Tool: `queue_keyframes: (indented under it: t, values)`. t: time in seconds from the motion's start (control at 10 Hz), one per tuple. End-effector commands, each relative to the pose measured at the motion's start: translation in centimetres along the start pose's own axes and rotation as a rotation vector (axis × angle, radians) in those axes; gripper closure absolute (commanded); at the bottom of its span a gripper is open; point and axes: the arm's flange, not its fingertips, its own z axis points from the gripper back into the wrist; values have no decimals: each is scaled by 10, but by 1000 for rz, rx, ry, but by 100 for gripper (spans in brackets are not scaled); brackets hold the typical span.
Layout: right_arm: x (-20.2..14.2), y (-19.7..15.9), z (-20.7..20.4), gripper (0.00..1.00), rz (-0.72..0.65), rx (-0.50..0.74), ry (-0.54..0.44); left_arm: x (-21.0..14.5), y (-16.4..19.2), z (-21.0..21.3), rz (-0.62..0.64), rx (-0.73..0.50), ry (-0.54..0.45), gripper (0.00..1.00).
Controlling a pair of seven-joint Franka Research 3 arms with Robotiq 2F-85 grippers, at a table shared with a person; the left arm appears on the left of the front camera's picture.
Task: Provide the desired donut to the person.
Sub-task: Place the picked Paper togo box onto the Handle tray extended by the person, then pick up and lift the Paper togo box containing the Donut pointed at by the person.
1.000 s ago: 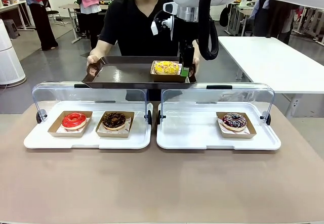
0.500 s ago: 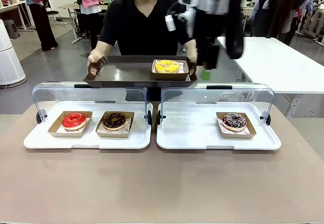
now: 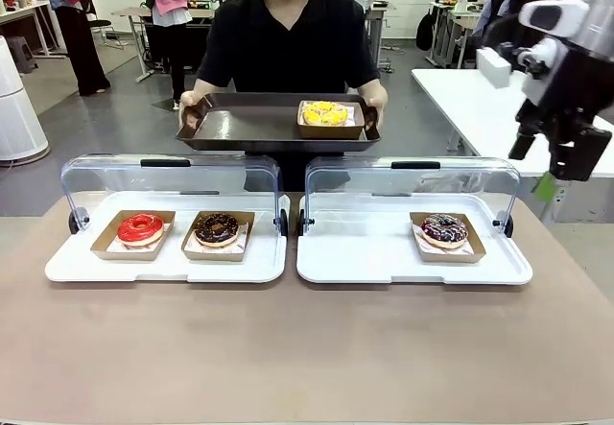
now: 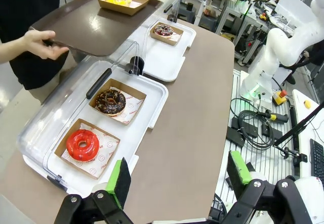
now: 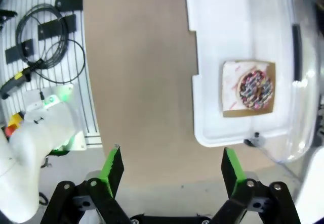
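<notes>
Yellow-frosted donut (image 3: 325, 113) sits on the dark rectangular tray (image 3: 245, 123) the person (image 3: 288, 41) holds level, far from the right gripper (image 5: 172, 166): jaws apart, empty, handover apparently done.

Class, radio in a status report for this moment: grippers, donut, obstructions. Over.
Left gripper open, empty. Right gripper open, empty. Yellow donut sits on the person's tray. No obstruction seen.
</notes>
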Motion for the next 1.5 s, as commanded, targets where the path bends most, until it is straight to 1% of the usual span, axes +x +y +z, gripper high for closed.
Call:
queue_keyframes:
  t: [0.0,0.1,0.2,1.4]
  values:
    - [-4,-21,-18,0,-17,13,-23,1,-2,2,-5,-6,-5,0]
    - [2,-30,-20,0,-14,20,-22,1,-2,2,-5,-6,-5,0]
    - [-12,-9,-9,0,-28,8,-13,1,-2,2,-5,-6,-5,0]
    - [-12,-9,-9,0,-28,8,-13,1,-2,2,-5,-6,-5,0]
